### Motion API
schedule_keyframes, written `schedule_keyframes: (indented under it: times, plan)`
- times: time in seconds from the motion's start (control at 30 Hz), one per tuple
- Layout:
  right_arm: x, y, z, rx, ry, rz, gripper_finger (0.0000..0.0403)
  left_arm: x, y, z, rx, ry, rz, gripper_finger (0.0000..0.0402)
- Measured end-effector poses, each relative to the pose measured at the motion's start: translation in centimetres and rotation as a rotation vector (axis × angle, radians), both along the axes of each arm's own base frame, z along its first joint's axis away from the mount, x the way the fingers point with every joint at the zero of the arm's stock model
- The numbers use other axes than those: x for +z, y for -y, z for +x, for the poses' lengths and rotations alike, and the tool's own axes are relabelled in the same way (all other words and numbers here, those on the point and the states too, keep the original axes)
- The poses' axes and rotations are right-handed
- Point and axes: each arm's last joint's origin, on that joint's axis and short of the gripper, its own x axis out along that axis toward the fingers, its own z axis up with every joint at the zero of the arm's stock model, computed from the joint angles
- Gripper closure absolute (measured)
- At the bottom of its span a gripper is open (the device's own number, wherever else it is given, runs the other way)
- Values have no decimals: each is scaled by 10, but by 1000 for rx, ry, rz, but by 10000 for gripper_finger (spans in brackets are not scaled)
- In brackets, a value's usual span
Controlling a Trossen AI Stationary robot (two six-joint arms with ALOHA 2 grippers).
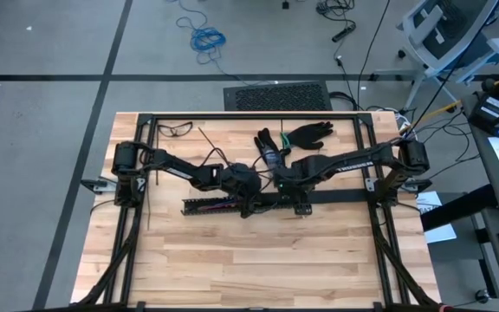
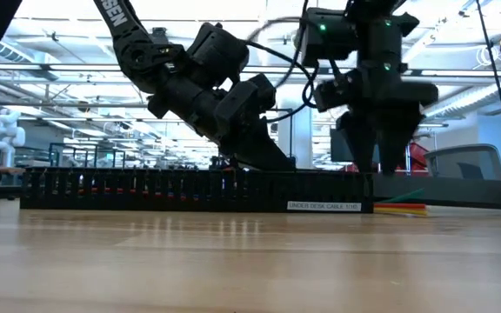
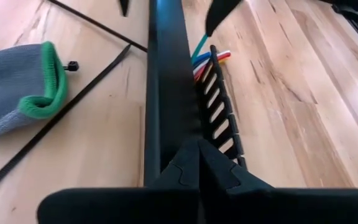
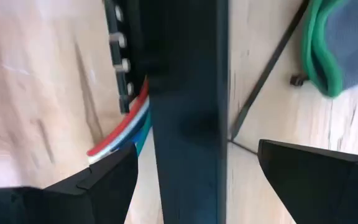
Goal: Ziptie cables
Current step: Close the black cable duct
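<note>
- Wooden tabletop [image 1: 258, 260], pale planks, lab room behind w/ ceiling lights; long black slotted rail [image 1: 232, 204] lies mid-table, across both arms' reach.
- Cables [image 3: 209, 60]: red, white, blue, green ends poke out of the rail's far end in the left wrist view; low view shows coloured ends on the wood just past the rail's labelled end. Bundle sits in/along the rail, not gathered free.
- Zipties [image 3: 55, 118]: thin dark strips flat on the wood beside the rail, near a grey glove w/ green cuff [image 3: 23, 87]; none seen looped round the cables.
- Left gripper [image 3: 199, 163]: fingers clenched together, tips resting on or just over the rail; nothing visibly between them.
- Right gripper [image 4: 194, 165]: fingers spread wide, straddling the rail, one each side; not clamped on it as far as seen.
- Black gloves [image 1: 306, 134] lie at the table's far edge, apart from the work.
- Progress (est.): early. Cables laid, but no tie picked up, threaded or cinched. Left: grab ziptie, wrap bundle, feed tail, pull tight.
</note>
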Motion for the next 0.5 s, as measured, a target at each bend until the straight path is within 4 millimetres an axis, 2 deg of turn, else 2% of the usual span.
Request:
schedule_keyframes:
  times: [0.33, 0.5]
  plan:
    - [-21, -38, -14, -82, -2, -150, 83, -1, -14, -3, -18, -18, -41, 401]
    - [-23, -45, -17, -130, 23, -243, 83, -1, -14, -3, -19, -19, -40, 401]
